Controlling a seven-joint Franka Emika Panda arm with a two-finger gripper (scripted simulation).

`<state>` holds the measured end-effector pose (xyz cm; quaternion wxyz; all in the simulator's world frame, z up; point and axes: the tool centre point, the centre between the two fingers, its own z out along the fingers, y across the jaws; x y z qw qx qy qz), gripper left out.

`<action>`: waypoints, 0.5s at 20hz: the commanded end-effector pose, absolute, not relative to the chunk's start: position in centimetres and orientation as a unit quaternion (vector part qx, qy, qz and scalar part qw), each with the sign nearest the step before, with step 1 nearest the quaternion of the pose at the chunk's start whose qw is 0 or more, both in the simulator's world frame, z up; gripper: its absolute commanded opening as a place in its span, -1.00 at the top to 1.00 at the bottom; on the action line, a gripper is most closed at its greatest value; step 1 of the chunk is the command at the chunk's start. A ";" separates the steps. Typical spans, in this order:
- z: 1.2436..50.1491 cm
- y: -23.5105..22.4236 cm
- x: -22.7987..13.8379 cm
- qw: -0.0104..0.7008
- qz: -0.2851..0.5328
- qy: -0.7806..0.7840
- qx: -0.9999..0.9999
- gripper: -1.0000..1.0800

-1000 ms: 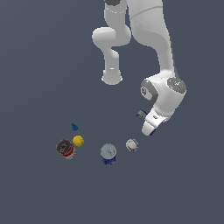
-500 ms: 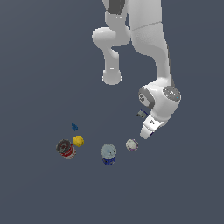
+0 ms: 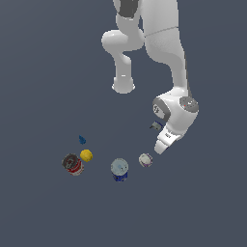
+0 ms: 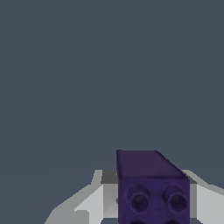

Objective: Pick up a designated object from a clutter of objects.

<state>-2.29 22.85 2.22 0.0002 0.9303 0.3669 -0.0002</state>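
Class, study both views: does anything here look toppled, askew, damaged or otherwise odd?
Nothing stands out as damaged or spilled. The purple block sits between the gripper jaws in the wrist view. The red-and-dark can, yellow ball, blue can and whitish ball lie apart on the floor.

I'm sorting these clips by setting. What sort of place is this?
Likely a simulated test scene, not a real room: a flat, featureless grey floor, a smooth white arm, and a few small scattered items such as a yellow ball and a blue can.
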 end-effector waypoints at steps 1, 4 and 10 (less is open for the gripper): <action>2.2 22.9 -2.3 0.000 0.000 0.367 0.930 1.00; 2.2 22.9 -2.3 0.000 0.000 0.367 0.930 1.00; 3.2 22.5 -2.1 0.000 0.000 0.367 0.930 1.00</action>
